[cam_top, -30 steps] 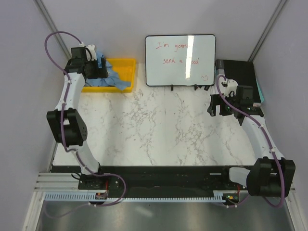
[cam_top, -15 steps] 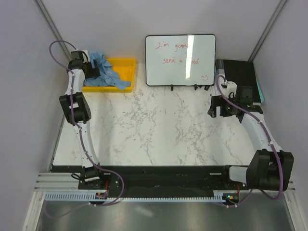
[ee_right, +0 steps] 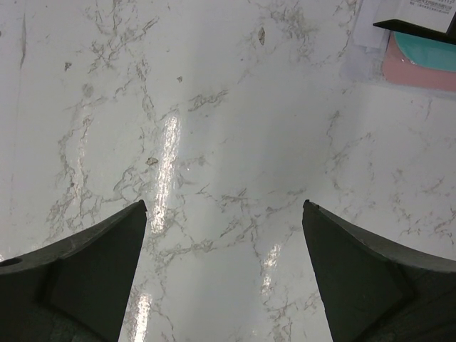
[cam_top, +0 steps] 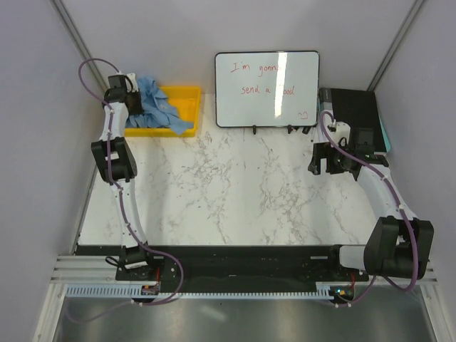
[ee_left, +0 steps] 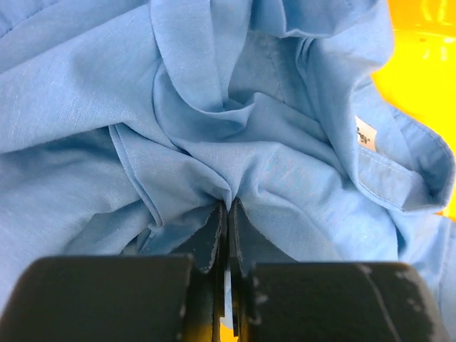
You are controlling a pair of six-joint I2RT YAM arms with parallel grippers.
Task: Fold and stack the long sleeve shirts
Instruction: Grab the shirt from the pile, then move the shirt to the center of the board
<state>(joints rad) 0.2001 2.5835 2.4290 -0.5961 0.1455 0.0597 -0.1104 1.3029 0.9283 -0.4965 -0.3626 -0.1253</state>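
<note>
Marble table (cam_top: 235, 192); left hand (ee_left: 226, 208) tight on light blue shirt (ee_left: 285, 171).

Shirt (ee_left: 85, 92) thin matt cloth; table (ee_right: 235, 107) glossy marble-look.

A white marble-patterned table (cam_top: 235, 192) with grey veins fills the middle of the overhead view. Plain pale grey walls close it in: one at 9 o'clock (cam_top: 35, 142), one at 12 o'clock (cam_top: 214, 25), one at 3 o'clock (cam_top: 427, 128). Slim metal posts (cam_top: 75, 32) run along the two far corners. A whiteboard (cam_top: 267, 89) with red handwriting stands at 12 o'clock on the table, a band of glare down its middle. A black box (cam_top: 356, 107) sits at 2 o'clock. At 6 o'clock a slotted metal rail (cam_top: 235, 291) edges the table, with a dull grey floor (cam_top: 235, 317) below it. Overhead light leaves bright streaks (ee_right: 167, 164) on the glossy table top.
</note>
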